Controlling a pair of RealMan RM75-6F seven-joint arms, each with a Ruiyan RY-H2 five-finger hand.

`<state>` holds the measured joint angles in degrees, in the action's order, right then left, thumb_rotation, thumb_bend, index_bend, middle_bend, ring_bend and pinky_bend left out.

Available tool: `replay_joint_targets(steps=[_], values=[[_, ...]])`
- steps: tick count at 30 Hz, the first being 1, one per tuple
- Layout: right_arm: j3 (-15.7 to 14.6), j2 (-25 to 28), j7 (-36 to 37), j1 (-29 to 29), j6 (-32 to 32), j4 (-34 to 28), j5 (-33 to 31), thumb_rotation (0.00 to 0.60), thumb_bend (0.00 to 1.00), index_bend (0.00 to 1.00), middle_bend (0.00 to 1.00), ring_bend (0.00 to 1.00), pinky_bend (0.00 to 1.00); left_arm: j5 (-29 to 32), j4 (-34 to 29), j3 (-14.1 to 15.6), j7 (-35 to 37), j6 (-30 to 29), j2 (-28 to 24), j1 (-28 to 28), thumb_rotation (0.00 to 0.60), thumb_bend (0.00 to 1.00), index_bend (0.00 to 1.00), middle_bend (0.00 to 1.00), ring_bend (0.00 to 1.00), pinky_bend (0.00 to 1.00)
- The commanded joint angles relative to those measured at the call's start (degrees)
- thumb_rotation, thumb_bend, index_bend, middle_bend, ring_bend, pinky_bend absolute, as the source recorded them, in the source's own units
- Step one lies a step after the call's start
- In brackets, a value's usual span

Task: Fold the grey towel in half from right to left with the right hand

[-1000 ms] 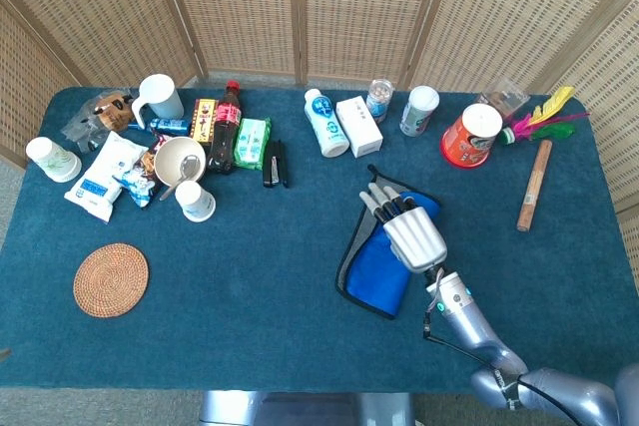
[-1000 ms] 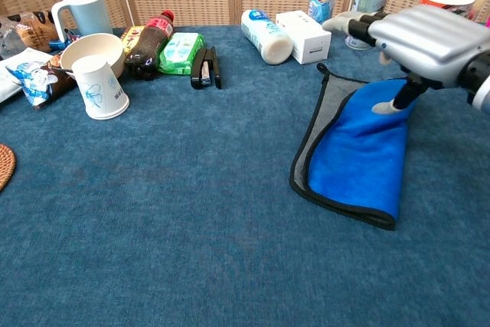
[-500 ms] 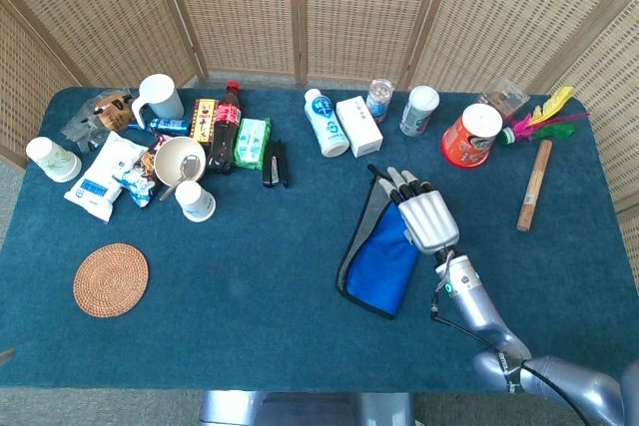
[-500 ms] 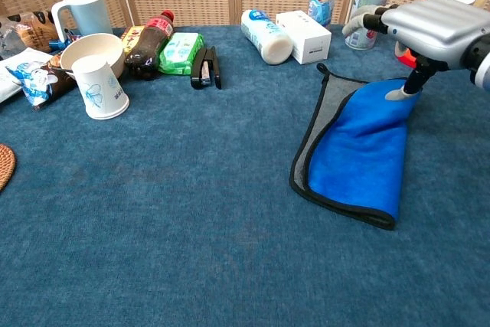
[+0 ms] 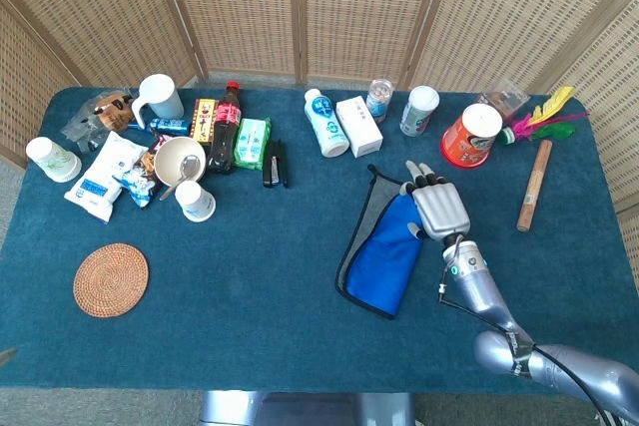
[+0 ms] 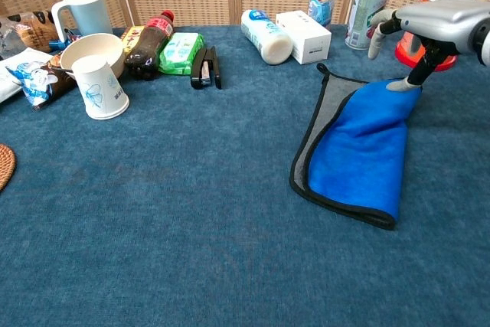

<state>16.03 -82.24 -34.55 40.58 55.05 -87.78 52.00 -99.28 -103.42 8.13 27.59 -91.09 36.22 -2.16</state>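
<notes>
The grey towel (image 6: 356, 155) is lying folded blue-side-up, so the right hand (image 5: 439, 209), fingers (image 5: 423, 181) apart and empty, is hovering at its two o'clock corner.

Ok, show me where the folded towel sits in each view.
Head view: the towel lies right of centre on the table, just left of the right robot hand.
Chest view: the towel lies at mid-right, below the right robot hand.
Shared landmark: the white box stands behind the towel in both.
</notes>
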Motion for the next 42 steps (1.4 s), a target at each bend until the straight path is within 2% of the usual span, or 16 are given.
replay_joint_targets(steps=[1, 8, 13, 25, 42], values=[[0.99, 0.09, -2.67, 1.89, 0.47, -0.27, -4.56, 0.486, 0.27, 0.32, 0.03, 0.0, 0.31, 0.0, -0.12, 0.05, -0.15, 0.27, -0.05, 0.11, 0.6, 0.2, 0.01, 0.0, 0.0, 0.02], [2.06, -0.93, -8.54, 6.07, 0.39, 2.21, -18.68, 0.406, 0.28, 0.33, 0.0, 0.0, 0.31, 0.81, -0.31, 0.0, -0.14, 0.99, -0.11, 0.31, 0.6, 0.2, 0.01, 0.0, 0.0, 0.02], [1.43, -1.37, -12.04, 8.86, 0.12, 3.91, -24.84, 0.369, 0.29, 0.34, 0.0, 0.0, 0.29, 1.55, -0.32, -0.16, 0.42, 1.08, -0.24, 0.33, 0.6, 0.2, 0.01, 0.0, 0.0, 0.02], [-0.49, -2.81, -15.16, 12.94, -0.35, 7.65, -32.66, 0.319, 0.29, 0.38, 0.0, 0.0, 0.28, 2.71, -0.49, -0.5, 0.97, 1.88, -0.52, 0.62, 0.6, 0.2, 0.01, 0.0, 0.0, 0.02], [-3.26, -5.96, -17.36, 15.19, 1.45, 12.18, -34.02, 0.314, 0.31, 0.42, 0.0, 0.0, 0.27, 2.93, 0.01, -0.6, 1.81, 2.25, -0.64, 0.71, 0.6, 0.2, 0.01, 0.0, 0.0, 0.02]])
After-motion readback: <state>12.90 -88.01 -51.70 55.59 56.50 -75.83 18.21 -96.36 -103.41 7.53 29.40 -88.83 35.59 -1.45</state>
